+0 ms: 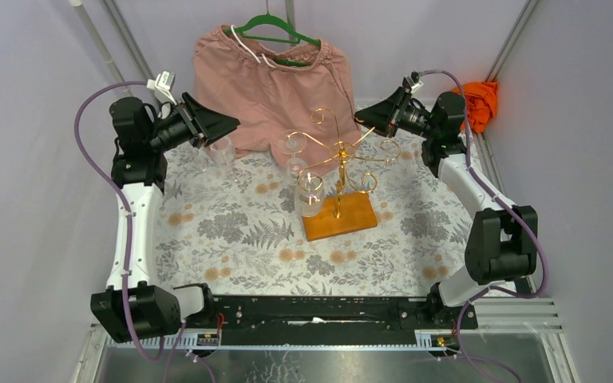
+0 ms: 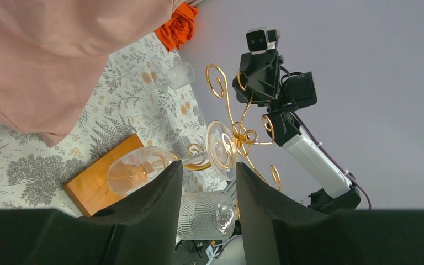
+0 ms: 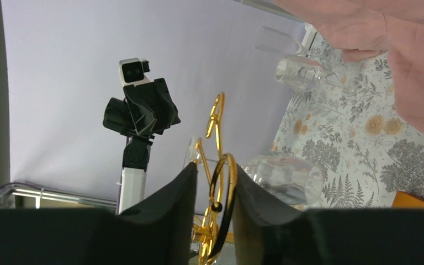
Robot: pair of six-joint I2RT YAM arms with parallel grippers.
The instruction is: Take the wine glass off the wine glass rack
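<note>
Hanging inverted, the wine glass (image 1: 310, 195) looks light, slick, fragile: take its stem; left tool (image 2: 208, 164) gapes open, right tool (image 3: 214, 167) straddles the rack (image 1: 343, 215), grip unclear.

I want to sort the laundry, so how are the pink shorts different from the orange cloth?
The pink shorts hang spread out on a green hanger, while the orange cloth is bunched into a lump. The pink shorts look much bigger than the orange cloth. The pink shorts are at the back middle, and the orange cloth is in the back right corner. Both are soft fabric at the back.
</note>
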